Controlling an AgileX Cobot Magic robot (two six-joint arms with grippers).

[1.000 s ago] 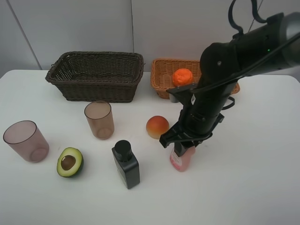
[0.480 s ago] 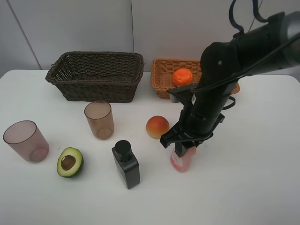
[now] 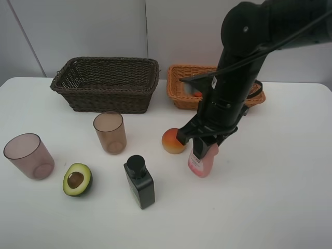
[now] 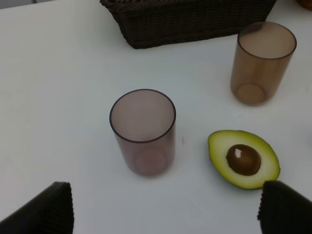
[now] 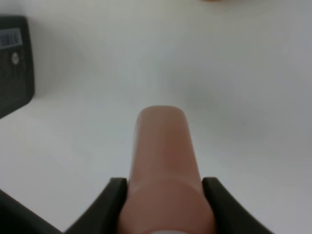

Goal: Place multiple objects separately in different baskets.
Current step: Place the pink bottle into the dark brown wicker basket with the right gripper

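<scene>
In the right hand (image 3: 203,147), the pink bottle (image 3: 202,165) is clamped by its top end, tilted, low over the desk (image 3: 259,207) (can't tell if it touches), with the peach (image 3: 172,141) just beside that hand. The left hand (image 4: 168,210) is spread wide and empty, with a cup (image 4: 143,131) and the avocado half (image 4: 243,158) near it.

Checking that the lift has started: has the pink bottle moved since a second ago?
Yes. The pink bottle, in the right hand, sits higher in the view, nearer the peach.
</scene>
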